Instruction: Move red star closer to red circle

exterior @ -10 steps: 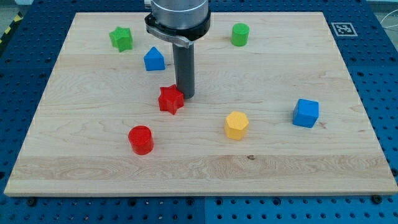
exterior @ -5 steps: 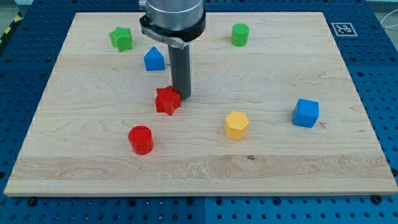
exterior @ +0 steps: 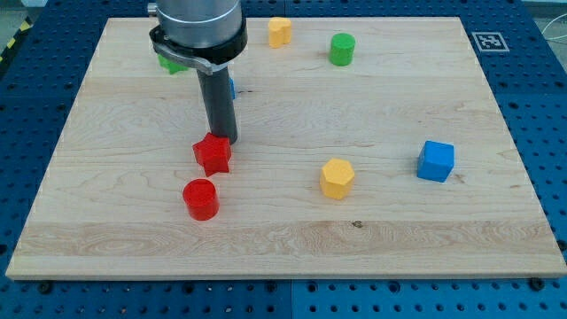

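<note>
The red star (exterior: 213, 154) lies on the wooden board (exterior: 292, 239), left of centre. The red circle, a short cylinder (exterior: 200, 198), stands just below it and a little to the view's left, with a small gap between them. My tip (exterior: 221, 139) rests against the star's upper right edge. The rod rises straight up from there into the arm's grey body at the view's top.
A yellow hexagon block (exterior: 337, 177) and a blue cube (exterior: 435, 160) lie to the right. A green cylinder (exterior: 342, 49) and a second yellow block (exterior: 280, 31) sit near the top. A green block (exterior: 166, 62) and a blue block (exterior: 231, 86) are mostly hidden behind the arm.
My tip and the red star have moved left and down, closer to the red circle. The arm now covers the green star and the blue block, and a yellow block shows at the top.
</note>
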